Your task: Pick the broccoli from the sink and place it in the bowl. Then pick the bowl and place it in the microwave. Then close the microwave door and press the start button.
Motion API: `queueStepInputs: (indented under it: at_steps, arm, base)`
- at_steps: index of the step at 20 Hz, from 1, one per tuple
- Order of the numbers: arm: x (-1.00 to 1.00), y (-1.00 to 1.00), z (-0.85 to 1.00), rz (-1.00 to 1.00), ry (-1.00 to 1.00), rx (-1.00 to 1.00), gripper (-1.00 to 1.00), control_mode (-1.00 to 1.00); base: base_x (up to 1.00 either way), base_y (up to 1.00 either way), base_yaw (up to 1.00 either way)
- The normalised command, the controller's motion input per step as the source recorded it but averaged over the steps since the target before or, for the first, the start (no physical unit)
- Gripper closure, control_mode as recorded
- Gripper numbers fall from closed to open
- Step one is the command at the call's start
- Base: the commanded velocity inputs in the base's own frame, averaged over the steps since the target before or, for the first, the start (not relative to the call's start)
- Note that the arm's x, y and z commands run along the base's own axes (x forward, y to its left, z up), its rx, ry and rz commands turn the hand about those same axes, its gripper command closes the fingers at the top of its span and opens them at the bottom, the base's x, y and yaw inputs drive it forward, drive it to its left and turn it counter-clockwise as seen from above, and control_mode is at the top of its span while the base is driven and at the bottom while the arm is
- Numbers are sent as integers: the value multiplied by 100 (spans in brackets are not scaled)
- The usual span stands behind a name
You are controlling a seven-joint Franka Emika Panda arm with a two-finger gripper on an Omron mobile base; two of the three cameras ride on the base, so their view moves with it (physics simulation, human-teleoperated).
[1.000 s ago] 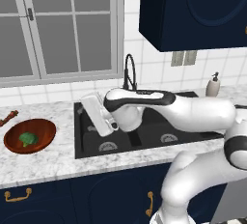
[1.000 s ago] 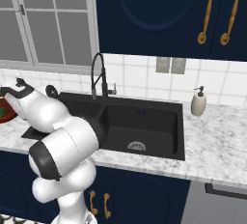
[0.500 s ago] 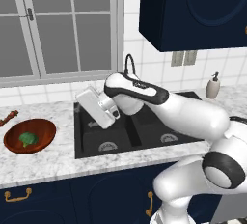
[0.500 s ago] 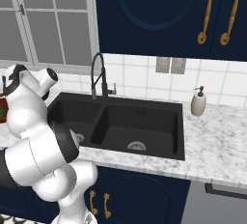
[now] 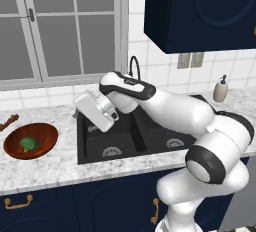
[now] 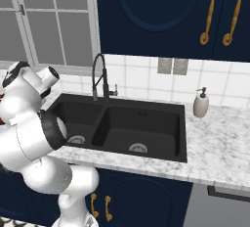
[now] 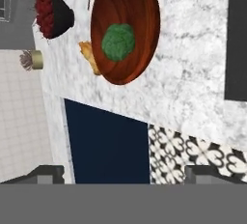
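Observation:
The reddish-brown bowl (image 5: 44, 135) sits on the marble counter left of the black sink (image 5: 95, 143). The green broccoli (image 5: 29, 144) lies inside it. My gripper (image 5: 86, 111) hangs over the sink's left edge, to the right of the bowl and apart from it. In the hand view the bowl (image 7: 130, 15) holds the broccoli (image 7: 118, 42) well ahead of my gripper (image 7: 128, 175). Its fingertips (image 7: 46, 174) stand wide apart, open, with nothing between them. The sink (image 6: 146, 128) basins look bare. The microwave and its door are out of view.
A black faucet (image 5: 134, 67) rises behind the sink, and a soap dispenser (image 5: 220, 88) stands at its right. Beyond the bowl are a dark bowl of red fruit (image 7: 53, 13), a small pot (image 7: 31, 60) and an orange item (image 7: 89, 54). Navy cabinets hang overhead.
My arm has swung left and lifted the hand from over the left basin toward the sink's left edge, nearer the bowl. The fingers stayed open.

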Motion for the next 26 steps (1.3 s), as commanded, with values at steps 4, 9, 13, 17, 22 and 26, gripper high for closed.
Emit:
queueStepInputs:
  at_steps: [4,9,13,17,22,26]
  arm:
    - [34,33,-47,-1,1,-6,-100,-100]
    - [44,21,-36,-4,6,-10,-100,-100]
    - [57,43,-23,-9,6,-5,-100,-100]
    - [54,33,-42,-8,7,-9,-100,-100]
    - [56,43,-39,-8,10,-12,-100,-100]
    - [46,42,-38,-7,10,-10,-100,-100]
  base:
    - [0,0,0]
    - [0,0,0]
    - [0,0,0]
    - [0,0,0]
    - [0,0,0]
    - [0,0,0]
